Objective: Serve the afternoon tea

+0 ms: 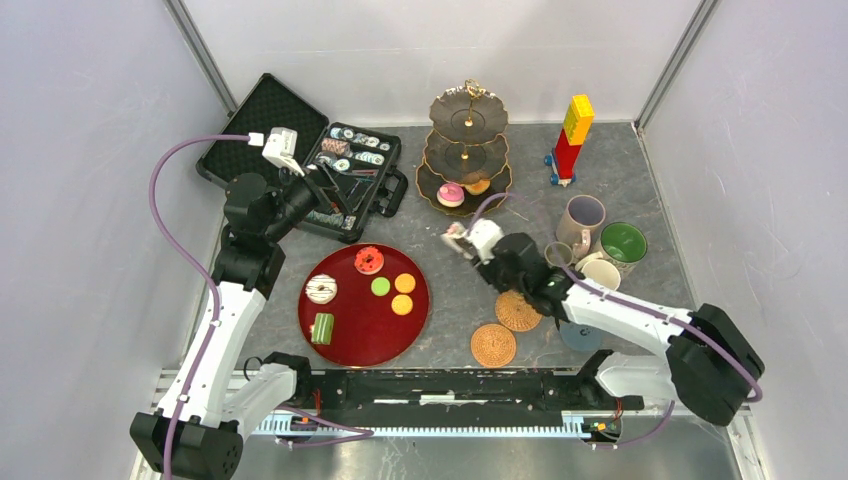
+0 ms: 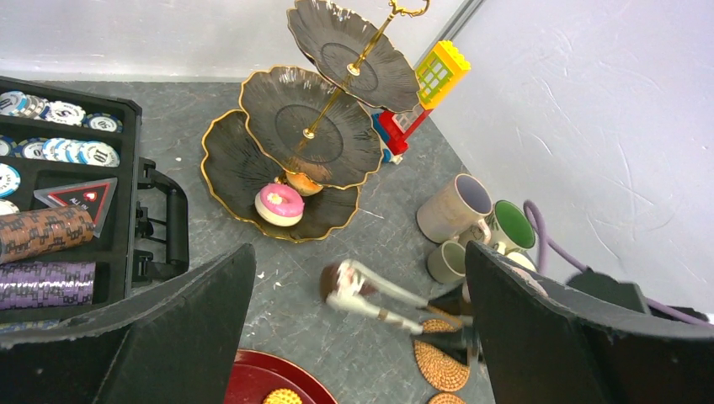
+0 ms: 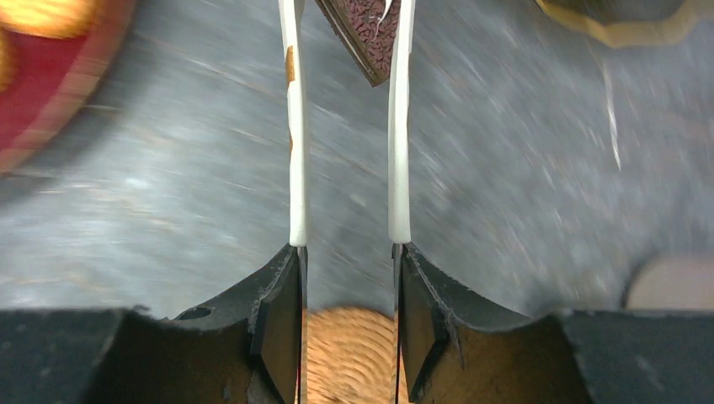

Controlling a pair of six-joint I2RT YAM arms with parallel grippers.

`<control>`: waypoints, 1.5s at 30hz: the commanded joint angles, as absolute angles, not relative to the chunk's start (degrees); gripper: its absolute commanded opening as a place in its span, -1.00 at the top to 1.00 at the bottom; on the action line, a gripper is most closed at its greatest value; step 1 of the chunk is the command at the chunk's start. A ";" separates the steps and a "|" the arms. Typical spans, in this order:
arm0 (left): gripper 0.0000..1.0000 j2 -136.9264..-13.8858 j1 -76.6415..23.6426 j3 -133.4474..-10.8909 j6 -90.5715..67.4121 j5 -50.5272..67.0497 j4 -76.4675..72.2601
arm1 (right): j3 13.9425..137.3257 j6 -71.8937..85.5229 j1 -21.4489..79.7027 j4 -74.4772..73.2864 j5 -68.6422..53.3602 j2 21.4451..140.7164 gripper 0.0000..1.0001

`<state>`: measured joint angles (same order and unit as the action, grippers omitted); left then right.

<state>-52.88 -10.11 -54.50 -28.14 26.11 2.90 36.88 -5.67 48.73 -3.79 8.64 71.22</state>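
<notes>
Right gripper (image 3: 347,261): we see its jaws half closed, squeezing the white-armed metal tongs (image 3: 295,168).
Tongs' load: a brown chocolate cake wedge (image 3: 366,34), pinched at the tips.
Cake's place: just in front of the three-tier dark gold-rimmed stand (image 1: 468,150).
Left gripper (image 2: 358,252): jaws spread wide, empty, left of the stand.
Stand's bottom tier: we see a pink-iced toy donut (image 1: 450,194).

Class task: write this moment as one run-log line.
right gripper: shut on tongs | tongs: pinching brown cake wedge | stand: pink donut on bottom tier | left gripper: open, empty
</notes>
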 commanded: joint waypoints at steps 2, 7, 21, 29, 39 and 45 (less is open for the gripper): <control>-1.00 -52.62 -10.28 -55.69 -30.65 27.62 0.51 | 31.92 1.08 35.09 2.05 11.08 67.63 0.36; -1.00 -52.81 -10.28 -55.55 -30.68 27.70 0.29 | 35.03 3.43 27.89 4.98 9.20 71.24 0.37; -1.00 -53.41 -10.28 -55.68 -30.93 28.12 0.32 | 50.62 8.55 21.61 5.73 13.21 89.17 0.38; -1.00 -53.88 -10.28 -55.55 -31.49 28.80 0.26 | 58.96 7.87 20.49 6.92 13.38 98.12 0.38; -1.00 -54.09 -10.28 -55.28 -32.01 29.05 0.26 | 63.09 5.65 18.75 10.80 5.15 104.10 0.37; -1.00 -54.49 -10.28 -54.93 -33.15 30.04 -2.28 | 61.00 2.93 18.85 16.17 1.21 104.36 0.35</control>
